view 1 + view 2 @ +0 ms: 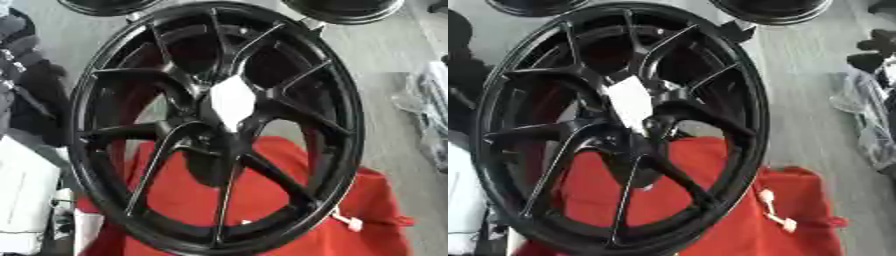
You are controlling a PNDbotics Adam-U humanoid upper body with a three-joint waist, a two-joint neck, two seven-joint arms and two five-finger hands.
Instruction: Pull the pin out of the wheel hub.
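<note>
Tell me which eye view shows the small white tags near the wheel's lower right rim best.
The right eye view. There two pale tags show on the red cloth, clear of the black wheel. In the left eye view only one tag shows, right against the rim.

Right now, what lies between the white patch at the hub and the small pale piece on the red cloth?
Black spokes and the rim of the wheel, seen in both eye views, separate the white patch from the pale piece on the red cloth.
</note>
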